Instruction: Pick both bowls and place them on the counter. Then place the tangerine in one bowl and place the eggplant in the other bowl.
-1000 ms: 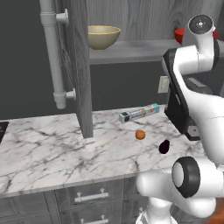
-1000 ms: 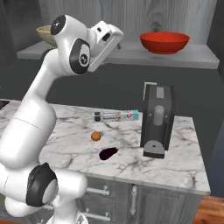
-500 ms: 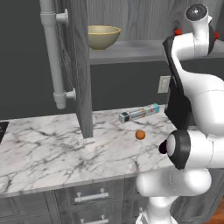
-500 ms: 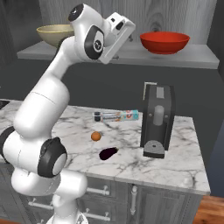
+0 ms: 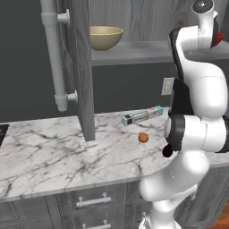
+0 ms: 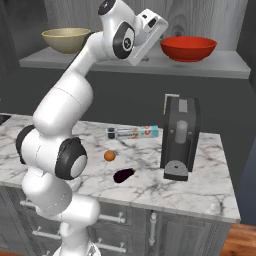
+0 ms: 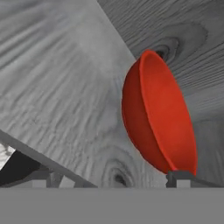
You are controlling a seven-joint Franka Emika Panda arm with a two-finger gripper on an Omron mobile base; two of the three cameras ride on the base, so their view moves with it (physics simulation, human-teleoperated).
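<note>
Right base view: both bowls on shelf point(image 6: 225, 65), claw point(image 6: 159, 25) spread near red bowl point(image 6: 188, 48); tangerine point(image 6: 109, 156), eggplant point(image 6: 123, 175) wait on desk point(image 6: 210, 192).

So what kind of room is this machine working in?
It looks like a kitchen, computer-rendered rather than real: a marble counter over grey drawers, two bowls up on a shelf, and a coffee machine beside a tangerine and an eggplant.
</note>
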